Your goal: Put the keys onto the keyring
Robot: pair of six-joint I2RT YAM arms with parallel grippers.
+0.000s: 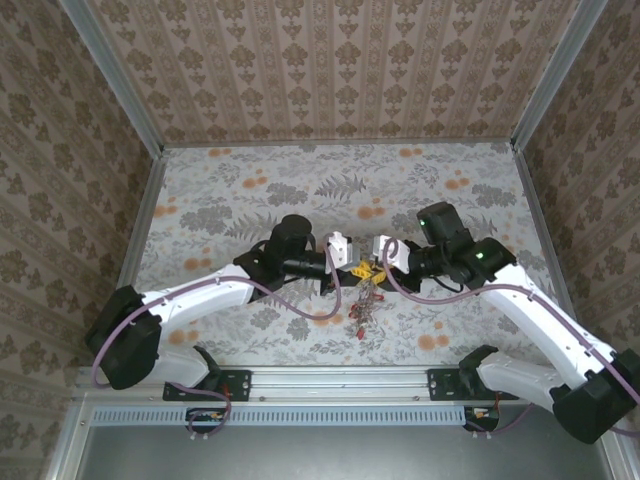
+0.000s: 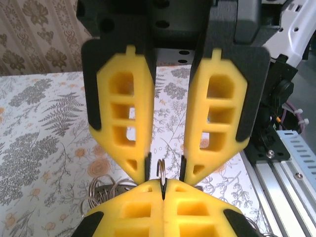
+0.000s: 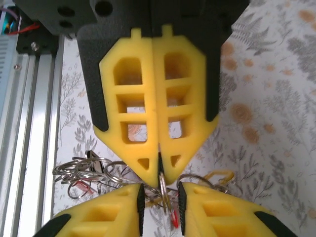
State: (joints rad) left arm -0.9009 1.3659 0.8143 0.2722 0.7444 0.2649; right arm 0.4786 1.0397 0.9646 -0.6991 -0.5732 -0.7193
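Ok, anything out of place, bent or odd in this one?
Nothing stands out. The left hand is shut on the keyring, the right hand sits open with a finger on either side of it, and the keys are bunched together just beneath.

Keyring [image 2: 161,170]: thin silver ring, edge-on, pinched in left hand.
Keys [image 1: 365,308]: silver, red-headed, bunched just beside right hand.
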